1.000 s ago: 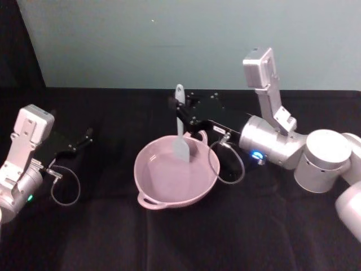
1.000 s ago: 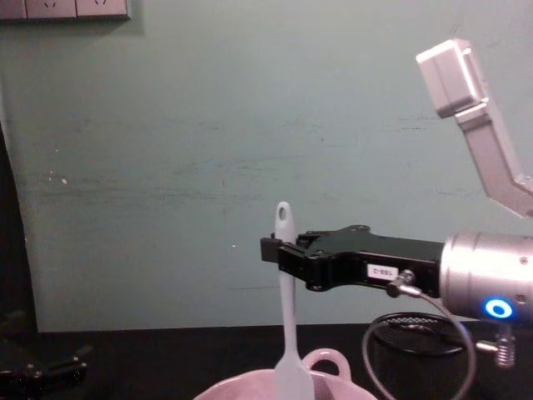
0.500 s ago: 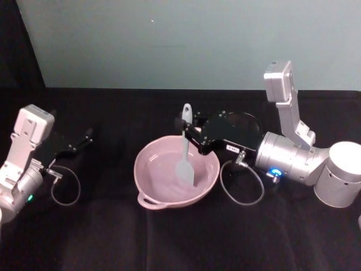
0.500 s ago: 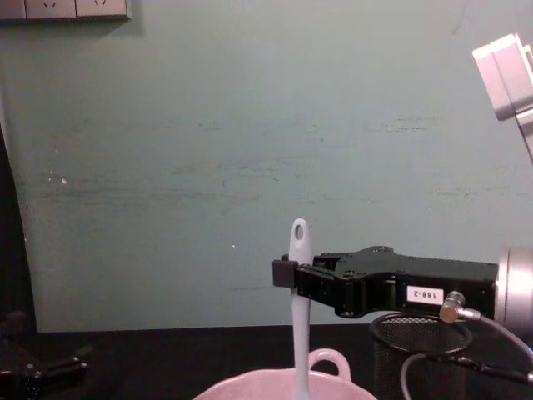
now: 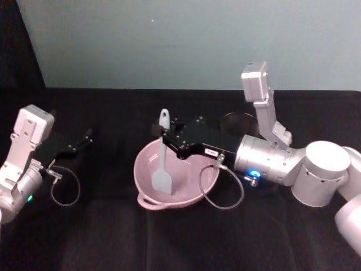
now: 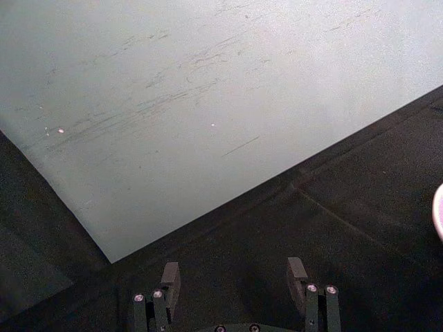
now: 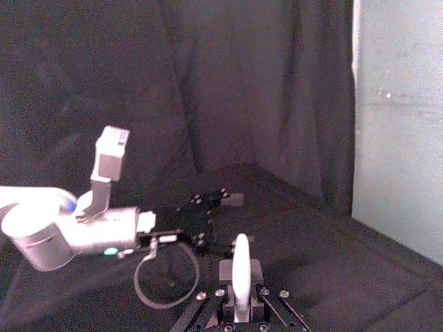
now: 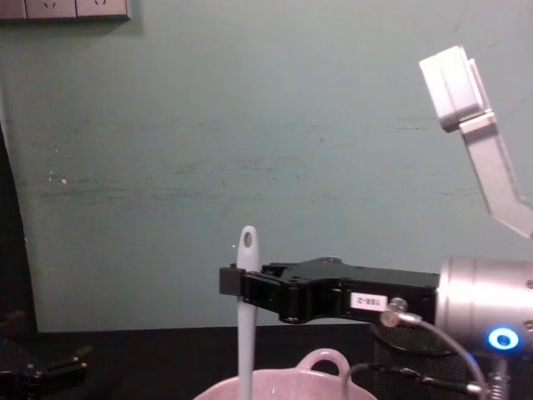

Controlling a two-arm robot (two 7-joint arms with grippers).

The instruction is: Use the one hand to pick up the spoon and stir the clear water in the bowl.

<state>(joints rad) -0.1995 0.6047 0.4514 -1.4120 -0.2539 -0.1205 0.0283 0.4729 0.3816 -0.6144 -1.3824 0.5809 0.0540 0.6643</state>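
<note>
Fingers [image 8: 229, 280] of the right gripper [image 5: 160, 131] pinch the white spoon [image 5: 162, 161] just below the hole in its handle and hold it upright. Right beneath them the flat head dips into the left part of the pale pink bowl [image 5: 148, 199]. Well off to their left, the left gripper [image 5: 86, 137] sits over the black tablecloth [image 5: 169, 243], fingers spread, holding nothing.

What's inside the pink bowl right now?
The spoon stands in the bowl, flat head down, held by the right gripper. Water cannot be made out; the floor beneath the head is covered.
</note>
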